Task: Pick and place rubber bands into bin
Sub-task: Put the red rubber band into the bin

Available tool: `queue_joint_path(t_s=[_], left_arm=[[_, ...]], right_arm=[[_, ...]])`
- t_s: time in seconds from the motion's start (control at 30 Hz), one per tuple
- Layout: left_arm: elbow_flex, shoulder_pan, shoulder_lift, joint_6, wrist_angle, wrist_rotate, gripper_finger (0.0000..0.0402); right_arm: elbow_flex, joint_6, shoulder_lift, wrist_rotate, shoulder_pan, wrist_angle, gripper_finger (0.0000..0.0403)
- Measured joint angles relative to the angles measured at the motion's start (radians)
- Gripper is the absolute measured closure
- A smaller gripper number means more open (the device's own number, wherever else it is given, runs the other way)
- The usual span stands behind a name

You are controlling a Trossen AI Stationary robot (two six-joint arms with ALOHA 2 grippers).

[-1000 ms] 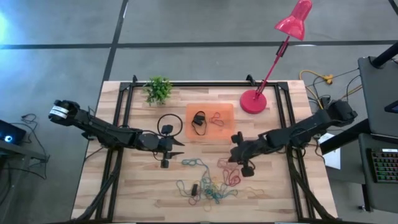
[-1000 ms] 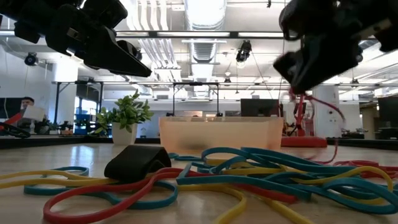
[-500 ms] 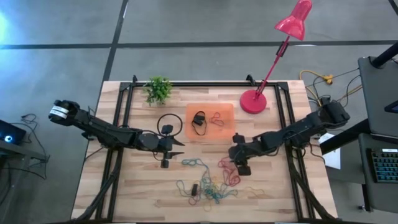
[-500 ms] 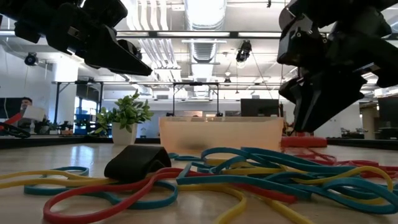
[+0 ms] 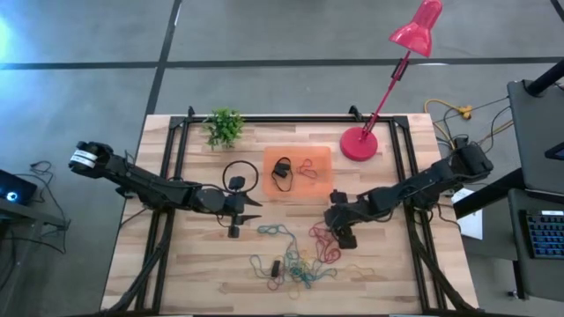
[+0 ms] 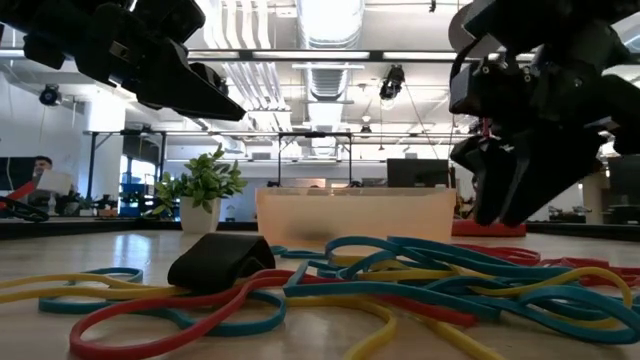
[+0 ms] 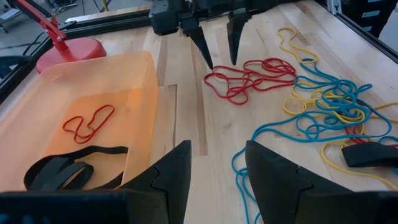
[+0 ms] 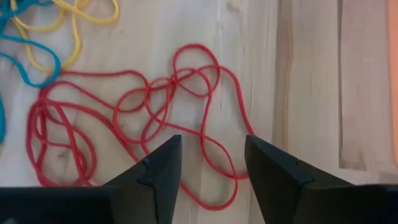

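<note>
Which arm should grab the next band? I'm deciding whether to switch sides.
The right. The right gripper hangs open directly over the red rubber bands on the table, fingers either side of a strand. The left gripper waits open beside the bin, farther from any loose bands.

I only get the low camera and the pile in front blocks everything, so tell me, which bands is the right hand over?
Observer: The right hand is open, its fingers straddling the red rubber bands, a loose tangle lying on the table between the pile and the bin.
Operator: Is anything in the bin yet?
Observer: Yes. The bin holds one red band and a black band.
Operator: And the left hand?
Observer: The left hand hangs open and empty just off the bin's near corner on the left arm's side.
</note>
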Motion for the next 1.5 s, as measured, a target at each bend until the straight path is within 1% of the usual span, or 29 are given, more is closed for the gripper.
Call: queue_joint_path(t_s=[0.4,0.57,0.67,0.83,0.87,1.27,1.4,1.5], left_arm=[[0.0,0.0,0.0,0.0,0.0,0.0,0.0265],[0.0,0.0,0.0,0.0,0.0,0.0,0.0265],[0.0,0.0,0.0,0.0,0.0,0.0,0.0265],[0.0,0.0,0.0,0.0,0.0,0.0,0.0265],[0.0,0.0,0.0,0.0,0.0,0.0,0.0265],[0.0,0.0,0.0,0.0,0.0,0.0,0.0265],[0.0,0.0,0.0,0.0,0.0,0.0,0.0265],[0.0,0.0,0.0,0.0,0.0,0.0,0.0265]], right_arm=[[0.002,-0.001,0.109,0.0,0.0,0.02,0.0282],[0.009,-0.011,0.113,-0.007,0.0,0.02,0.0301],[0.006,-0.027,0.093,-0.012,0.0,0.01,0.0325],[0.003,-0.046,0.067,-0.01,0.0,-0.007,0.0384],[0.003,-0.048,0.067,-0.01,0.0,-0.006,0.0389],[0.006,-0.045,0.052,0.001,0.0,-0.001,0.0395],[0.013,-0.05,0.021,0.005,0.0,0.0,0.0395],[0.022,-0.062,-0.015,0.027,0.0,0.0,0.0395]])
